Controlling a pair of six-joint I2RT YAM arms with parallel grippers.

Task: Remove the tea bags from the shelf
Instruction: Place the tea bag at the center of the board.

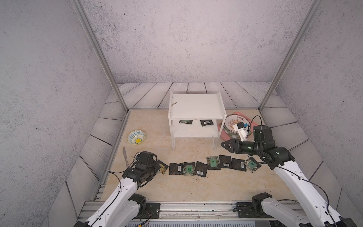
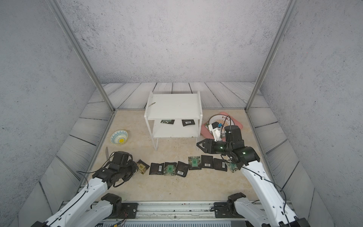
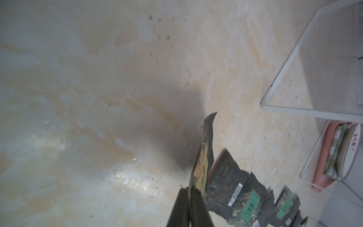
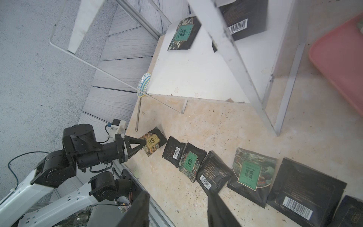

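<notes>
Your left gripper (image 4: 144, 142) has its fingers nearly together on a corner of the yellow-labelled tea bag (image 4: 153, 141), at the left end of the row on the table (image 1: 176, 188). Your right gripper (image 1: 223, 145) hangs half open and empty beside the shelf (image 1: 194, 106), whose lower tier holds two tea bags (image 1: 206, 122).

The sachets (image 4: 247, 174) looked like crinkled, faintly glossy foil; the shelf (image 1: 194, 106) was matt white, the tabletop (image 3: 98, 118) polished, marble-like.
</notes>
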